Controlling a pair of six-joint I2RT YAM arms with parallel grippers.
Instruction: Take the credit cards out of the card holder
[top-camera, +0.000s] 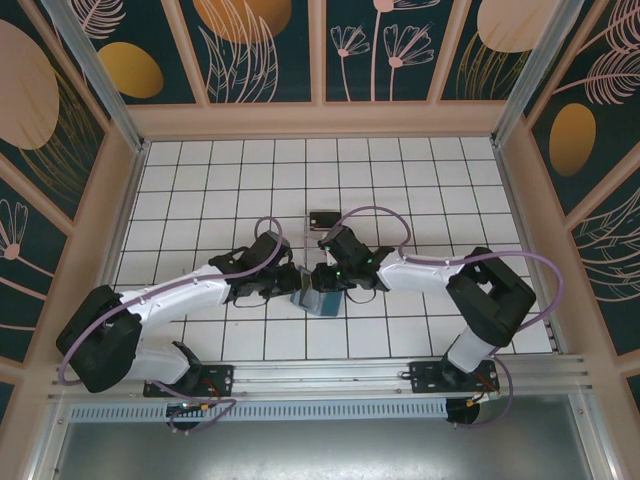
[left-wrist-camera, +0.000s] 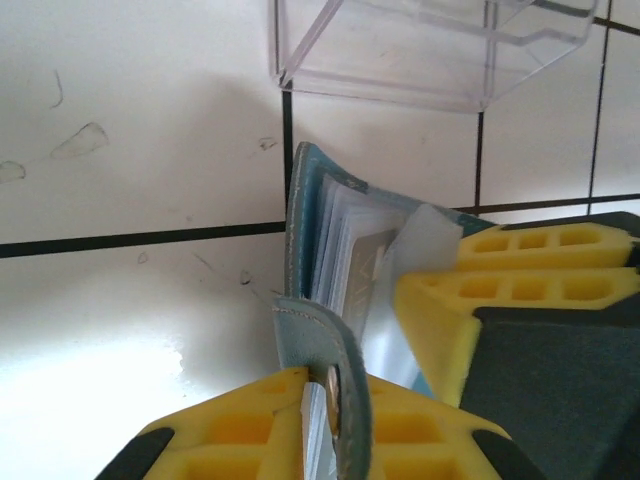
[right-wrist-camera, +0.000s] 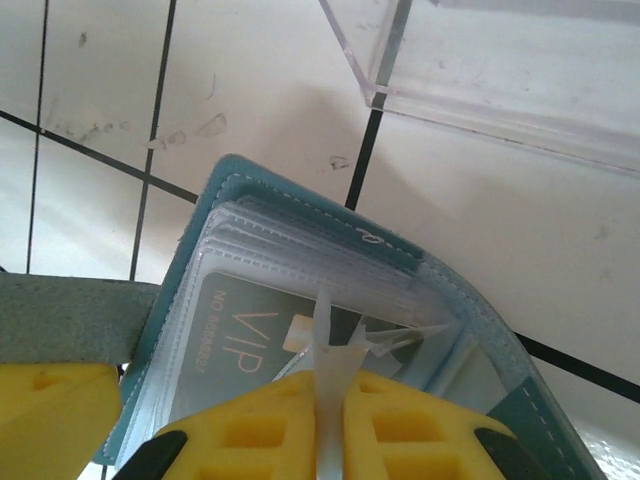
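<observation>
At mid-counter, left end effector (left-wrist-camera: 335, 410) clamps the soft teal bifold card holder (left-wrist-camera: 298, 230); right end effector (right-wrist-camera: 325, 420) pinches a clear sleeve (right-wrist-camera: 325, 335), grey VIP card (right-wrist-camera: 240, 320) just ahead.

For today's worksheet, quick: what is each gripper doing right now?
Left gripper: shut on the card holder.
Right gripper: shut on a clear sleeve.

This looks like a test cell in a robotics laboratory. Two white robot arms, the left arm (top-camera: 190, 300) and the right arm (top-camera: 440, 275), are fixed on an aluminium rail (top-camera: 320, 376) behind the jaws, with purple cables (top-camera: 376, 208) looping over them. Under the jaws lies a white surface (top-camera: 200, 180) with a black grid. Beyond the jaws and to both sides stand wall panels (top-camera: 265, 45) in pale wooden frames, painted with plants on dark teal.
</observation>
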